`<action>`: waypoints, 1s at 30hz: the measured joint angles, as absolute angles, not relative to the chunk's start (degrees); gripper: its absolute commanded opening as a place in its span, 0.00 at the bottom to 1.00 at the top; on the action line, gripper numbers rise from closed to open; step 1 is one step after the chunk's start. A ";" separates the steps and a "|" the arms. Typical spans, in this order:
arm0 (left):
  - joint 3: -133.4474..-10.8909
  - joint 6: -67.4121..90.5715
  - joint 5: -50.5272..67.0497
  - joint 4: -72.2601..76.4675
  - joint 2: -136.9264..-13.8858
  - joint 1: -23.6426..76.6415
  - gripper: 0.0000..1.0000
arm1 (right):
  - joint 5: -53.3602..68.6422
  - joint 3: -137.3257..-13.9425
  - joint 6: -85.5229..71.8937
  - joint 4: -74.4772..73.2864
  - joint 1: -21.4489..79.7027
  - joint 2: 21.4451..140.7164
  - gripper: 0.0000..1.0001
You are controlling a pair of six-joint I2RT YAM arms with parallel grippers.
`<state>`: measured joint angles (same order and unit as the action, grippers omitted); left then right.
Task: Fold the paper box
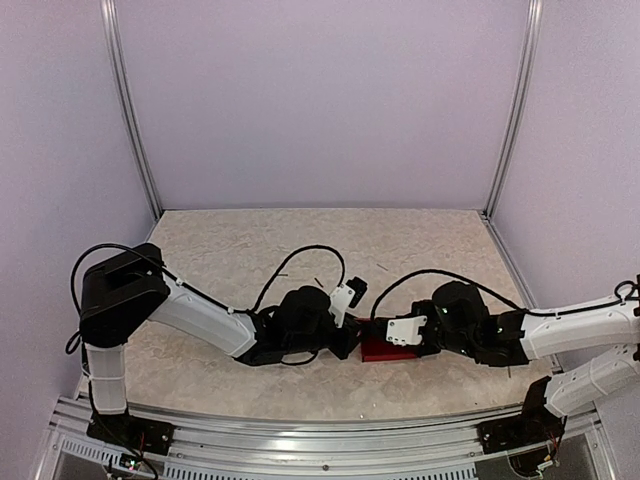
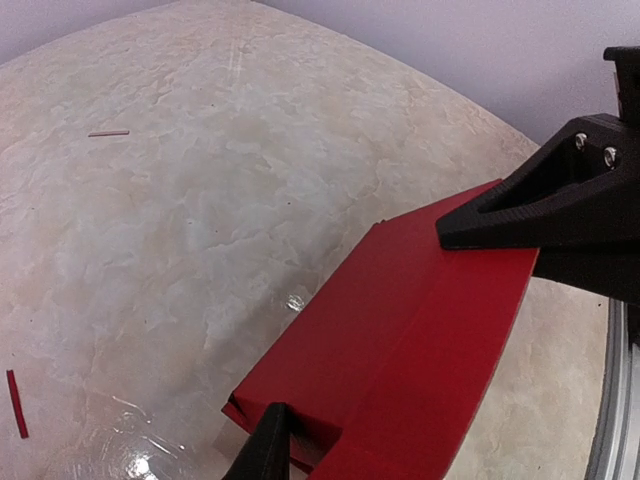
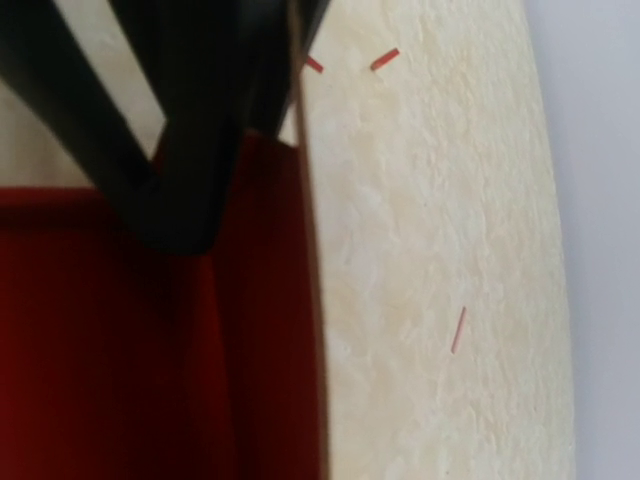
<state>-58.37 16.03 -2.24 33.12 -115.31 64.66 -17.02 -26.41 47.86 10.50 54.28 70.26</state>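
Where the two arms meet, close to the near edge of the desk (image 1: 230,250) and a little right of its middle, lies the paper box (image 2: 430,350), a piece of bright red card with a long crease running down it. From above it shows only as a low red patch between the two wrists.

The left pincer (image 2: 357,322) has its jaws apart with the card between them. Its upper finger (image 2: 540,200) meets the far edge of the card, and its lower fingertip (image 2: 268,445) sits at the card's nearest corner, where a dark fold shows. Whether those fingers press the card or merely touch it I cannot tell.

The right pincer (image 3: 190,225) is clenched, its black tips set against the red card. Just beside them a thin edge of card stands upright, with bare desk beyond it. Whether any card is nipped between the tips cannot be made out.

A few thin red slivers (image 3: 458,330) lie loose on the desk's pale, mottled top near the box, and a short red strip (image 2: 15,403) lies well apart from it. Black cables (image 1: 300,255) loop above both arms, and lilac walls (image 1: 320,100) close in the far edge and both side edges.
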 measured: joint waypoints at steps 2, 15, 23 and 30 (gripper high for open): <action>-58.11 15.81 -1.93 33.50 -115.24 64.66 0.26 | -16.45 -26.41 47.86 10.50 53.98 70.19 0.00; -57.65 13.10 -4.14 30.33 -113.60 65.60 0.30 | -13.80 -28.42 46.50 7.62 53.19 70.46 0.00; -53.25 9.32 -6.39 26.22 -107.68 68.01 0.42 | -7.94 -33.06 43.66 1.30 53.19 71.64 0.00; -49.87 6.15 -10.09 27.14 -101.93 69.95 0.72 | -9.56 -39.92 38.79 -4.01 51.94 75.18 0.00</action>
<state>-49.87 6.15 -10.09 27.14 -101.93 69.95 -9.56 -39.92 38.79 -4.01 51.94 75.18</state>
